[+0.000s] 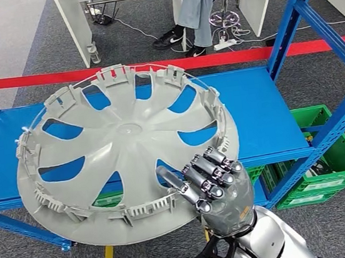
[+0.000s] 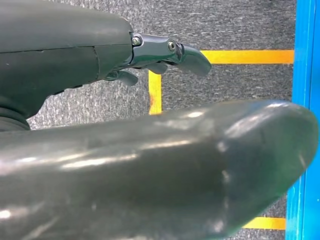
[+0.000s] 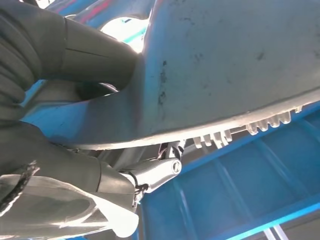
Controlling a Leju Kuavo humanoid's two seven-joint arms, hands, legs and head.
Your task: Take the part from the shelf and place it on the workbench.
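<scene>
Hubcap (image 1: 121, 151) is clamped at its near rim by the right robot hand (image 1: 215, 183), fingers over the top and thumb under, per the right wrist view; it sits tilted over the blue shelf (image 1: 263, 111). Left robot hand (image 2: 166, 50) hangs empty over the floor, fingers loosely extended. One-point rim grip looks marginal: lift slowly, keep it level, clear the upright (image 1: 290, 17) before turning.

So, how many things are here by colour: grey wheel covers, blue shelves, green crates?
Grey wheel cover: 1, held at its rim by the right hand
Blue shelf: 1
Green crates: at least 2
Total: at least 4
</scene>
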